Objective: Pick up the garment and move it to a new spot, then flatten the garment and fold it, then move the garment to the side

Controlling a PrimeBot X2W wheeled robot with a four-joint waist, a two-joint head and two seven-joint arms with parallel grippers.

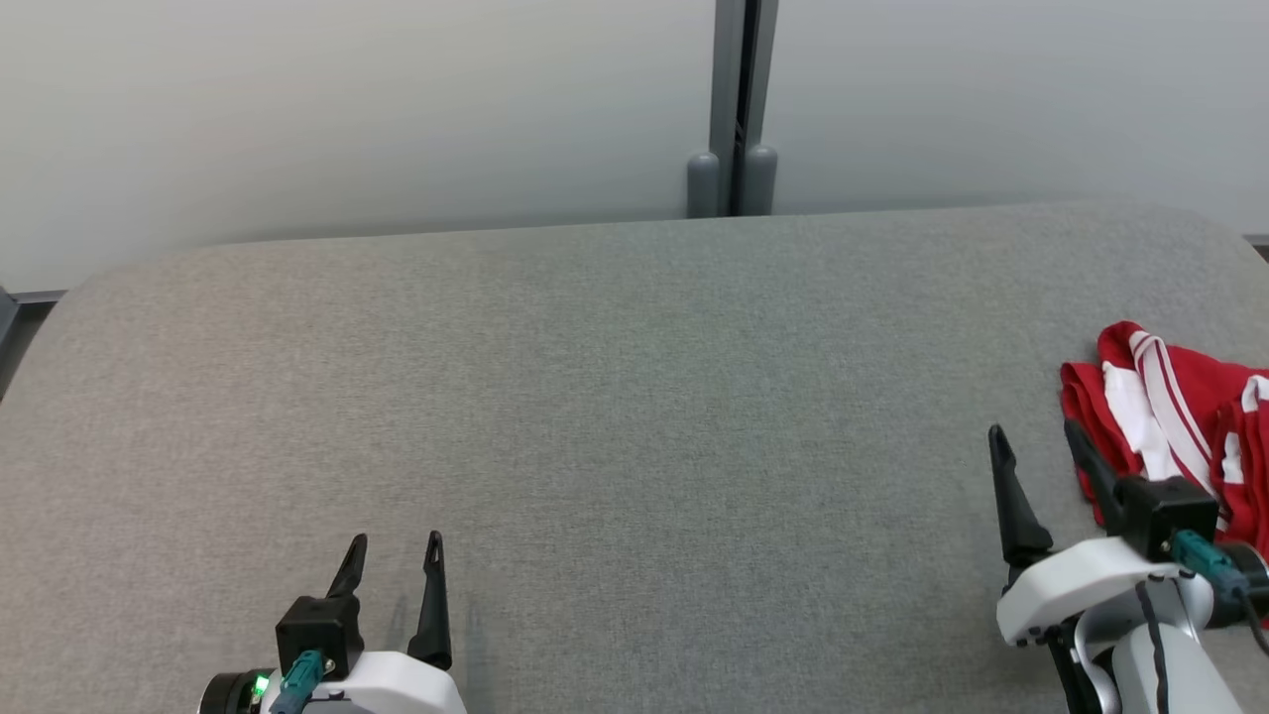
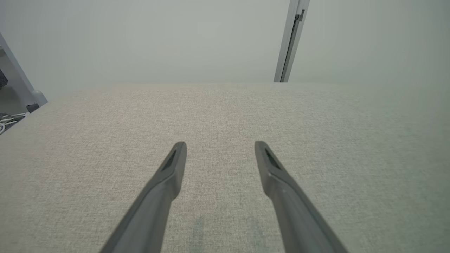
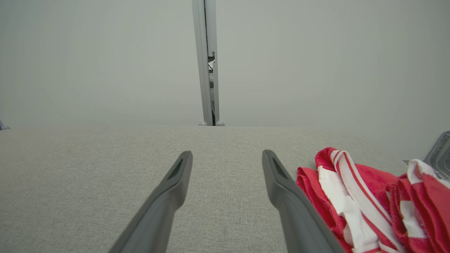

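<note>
Head view puts the garment (image 1: 1170, 397), a folded red bundle with white stripes, at the right edge of the table (image 1: 615, 397) (part of it runs out of the picture). Just beside its left side the right gripper (image 1: 1034, 429) has its fingers spread wide, with bare grey tabletop between them. Whether the nearer finger touches the fabric I cannot tell. Well apart, by the front edge toward the left corner, the left gripper (image 1: 397, 538) is equally wide and holds nothing. Behind the table a grey post (image 1: 734, 109) divides the pale wall.
</note>
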